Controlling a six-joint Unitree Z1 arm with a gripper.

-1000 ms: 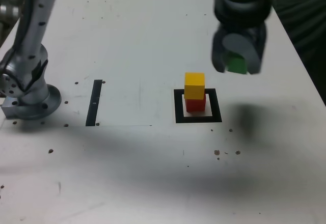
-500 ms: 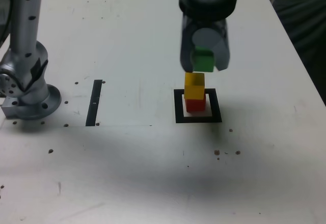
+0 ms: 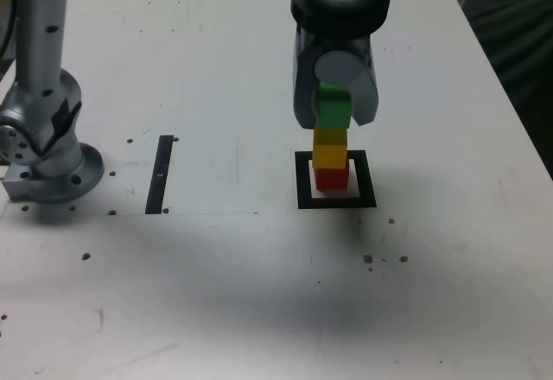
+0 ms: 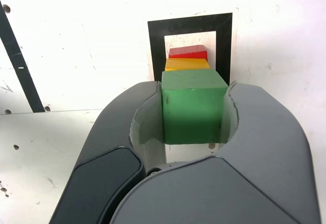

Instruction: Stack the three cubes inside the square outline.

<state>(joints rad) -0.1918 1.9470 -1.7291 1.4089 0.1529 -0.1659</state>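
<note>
A red cube rests inside the black square outline and a yellow cube sits on top of it. Directly over the yellow one is the green cube, with my gripper shut on it; whether the green cube touches the yellow one I cannot tell. The wrist view shows the green cube clamped between both fingers, with slivers of the yellow cube and red cube beyond it, inside the square outline.
A narrow black strip lies on the white table at the exterior view's left of the outline, and shows again in the wrist view. The arm's grey base stands at the exterior view's far left. The table's edge runs along the exterior view's right.
My gripper carried the green cube toward the exterior view's left, from beside the stack to over it. The red and yellow cubes stayed put.
</note>
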